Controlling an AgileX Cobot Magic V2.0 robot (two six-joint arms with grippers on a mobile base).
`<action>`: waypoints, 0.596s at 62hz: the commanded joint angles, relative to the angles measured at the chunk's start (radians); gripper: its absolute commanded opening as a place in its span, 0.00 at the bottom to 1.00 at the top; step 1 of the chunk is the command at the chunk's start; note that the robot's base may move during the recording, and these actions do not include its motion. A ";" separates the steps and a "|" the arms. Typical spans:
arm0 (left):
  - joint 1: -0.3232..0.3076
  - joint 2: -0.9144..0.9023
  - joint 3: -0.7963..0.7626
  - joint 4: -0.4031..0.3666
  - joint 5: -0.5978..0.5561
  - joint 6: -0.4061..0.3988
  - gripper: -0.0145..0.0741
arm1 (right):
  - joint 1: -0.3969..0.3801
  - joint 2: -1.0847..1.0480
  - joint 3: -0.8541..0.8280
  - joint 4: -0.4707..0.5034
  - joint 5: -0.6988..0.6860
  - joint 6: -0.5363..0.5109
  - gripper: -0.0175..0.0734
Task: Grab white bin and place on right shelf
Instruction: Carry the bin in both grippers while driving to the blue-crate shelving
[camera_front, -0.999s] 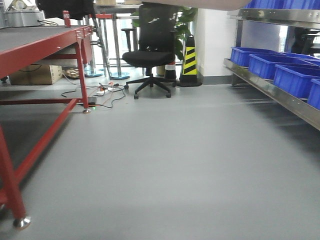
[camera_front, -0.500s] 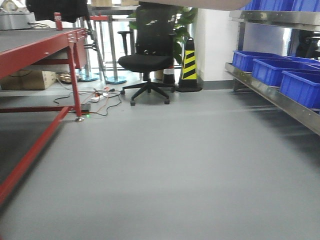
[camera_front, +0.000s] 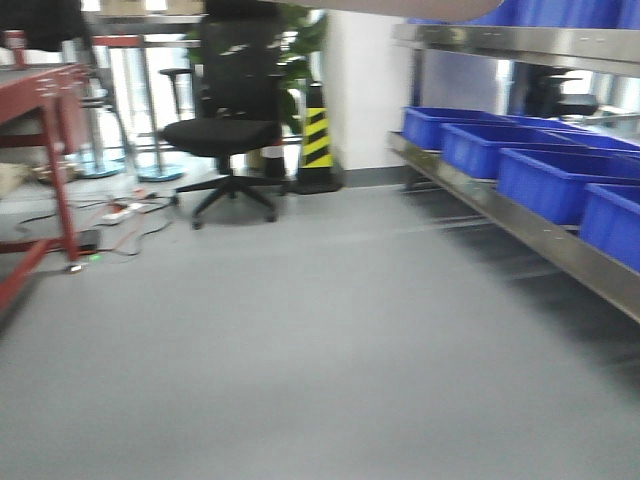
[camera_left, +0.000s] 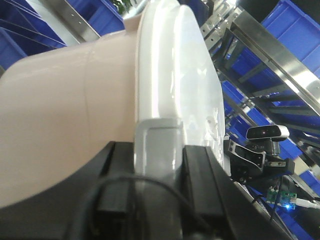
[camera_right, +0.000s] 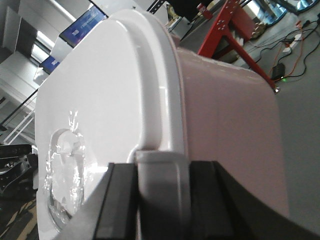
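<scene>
Both ends of the large pinkish-white plastic bin (camera_left: 65, 115) are clamped, by my left pincer (camera_left: 157, 170) and right pincer (camera_right: 162, 185). Frame right, the shiny steel rack shelf (camera_front: 520, 215) carries blue plastic bins (camera_front: 545, 175); a black office chair (camera_front: 230, 120) stands upper left.

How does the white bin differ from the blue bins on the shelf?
The white bin is pale pinkish-white with a white lid; the blue bins are blue and open-topped. The white bin is gripped by the left tool and right tool; the blue bins sit in a row on the right shelf. Both look like plastic tubs.
</scene>
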 joint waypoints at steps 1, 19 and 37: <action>-0.053 -0.043 -0.038 -0.094 0.279 0.009 0.02 | 0.037 -0.046 -0.034 0.107 0.215 -0.005 0.27; -0.053 -0.043 -0.038 -0.094 0.279 0.009 0.02 | 0.037 -0.046 -0.034 0.107 0.215 -0.005 0.27; -0.053 -0.043 -0.038 -0.094 0.279 0.009 0.02 | 0.037 -0.046 -0.034 0.107 0.215 -0.005 0.27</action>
